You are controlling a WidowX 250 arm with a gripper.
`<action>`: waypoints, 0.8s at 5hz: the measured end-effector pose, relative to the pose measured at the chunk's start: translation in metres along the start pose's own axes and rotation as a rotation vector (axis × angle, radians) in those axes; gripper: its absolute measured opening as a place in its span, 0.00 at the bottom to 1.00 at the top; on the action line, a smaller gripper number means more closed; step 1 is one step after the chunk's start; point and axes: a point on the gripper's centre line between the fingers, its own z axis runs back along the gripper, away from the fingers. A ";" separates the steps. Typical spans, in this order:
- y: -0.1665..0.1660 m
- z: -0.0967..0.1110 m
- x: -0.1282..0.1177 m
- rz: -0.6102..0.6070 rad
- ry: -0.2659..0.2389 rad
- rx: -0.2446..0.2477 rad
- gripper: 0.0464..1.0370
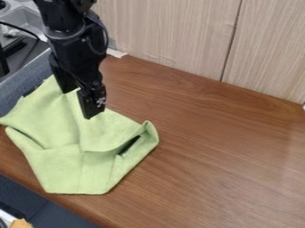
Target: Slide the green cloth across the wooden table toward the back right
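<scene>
In the camera view, holding the gripper (79, 104) over the rumpled green cloth (59, 160) on the wooden countertop (220, 160), fingers parted wide; seemingly lining up with the fabric, probably calling for careful alignment with a fold.

End effector (79, 101) positioned over the table's (220, 164) left part, fingers apart, at the upper part of a green cloth (56, 162). Cloth lies creased, right corner folded; dark patch (129, 145) visible within the fold. Wood-grain panels (173, 33) stand along the far edge.
</scene>
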 end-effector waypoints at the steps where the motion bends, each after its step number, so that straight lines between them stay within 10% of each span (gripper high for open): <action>1: -0.001 -0.005 -0.002 0.000 0.016 -0.012 0.96; 4: 0.013 -0.078 -0.037 0.057 0.121 -0.042 0.96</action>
